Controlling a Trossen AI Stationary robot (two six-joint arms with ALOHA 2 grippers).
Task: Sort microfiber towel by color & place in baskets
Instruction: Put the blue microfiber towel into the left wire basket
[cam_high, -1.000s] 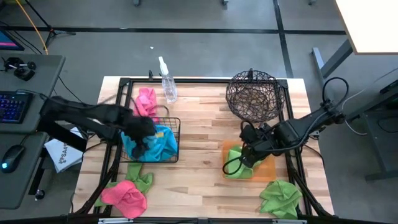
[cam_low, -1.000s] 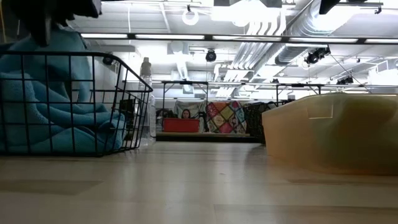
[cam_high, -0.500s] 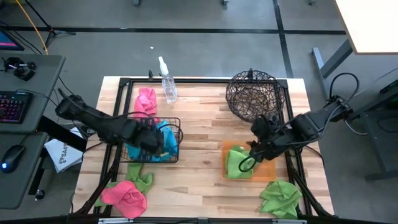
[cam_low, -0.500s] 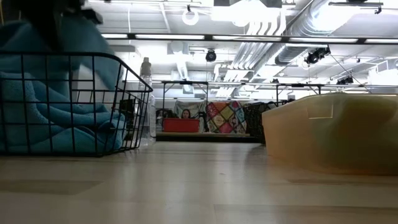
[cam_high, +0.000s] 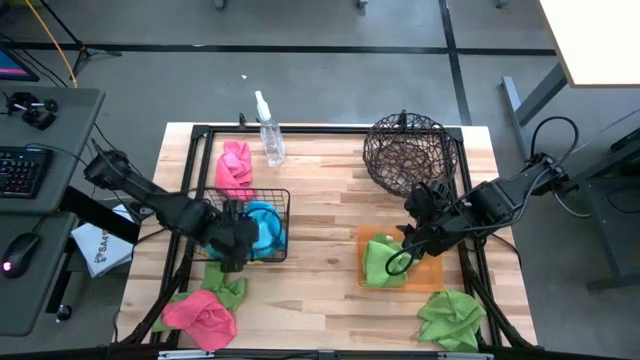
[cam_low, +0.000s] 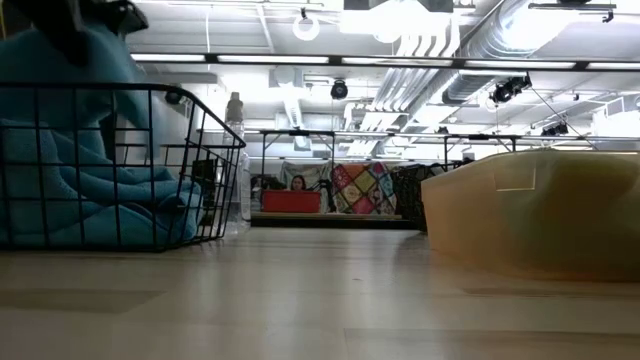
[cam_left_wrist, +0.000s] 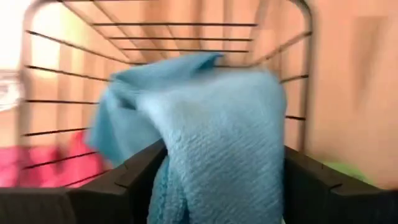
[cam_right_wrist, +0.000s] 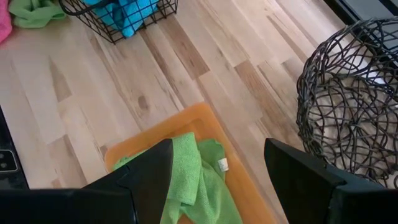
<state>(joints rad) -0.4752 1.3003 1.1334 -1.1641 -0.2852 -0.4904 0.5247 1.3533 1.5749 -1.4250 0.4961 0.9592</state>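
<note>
Towels part sorted across the counter (cam_high: 320, 215)

Nearest lie pink and green towels (cam_high: 205, 305). The left jaws (cam_high: 232, 240) pinch a blue towel (cam_left_wrist: 205, 118) inside the black wire basket (cam_high: 283, 225); the right jaws (cam_high: 400, 262) hang spread above a green towel (cam_right_wrist: 196, 177) in the orange tray (cam_high: 432, 270). Farthest stands the round woven basket (cam_high: 408, 152).

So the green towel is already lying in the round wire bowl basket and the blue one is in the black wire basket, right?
Not quite. The green towel lies in the orange tray, not the round wire bowl basket, which holds no towel; the high view and the right wrist view show this. The blue towel is indeed in the black wire basket.
</note>
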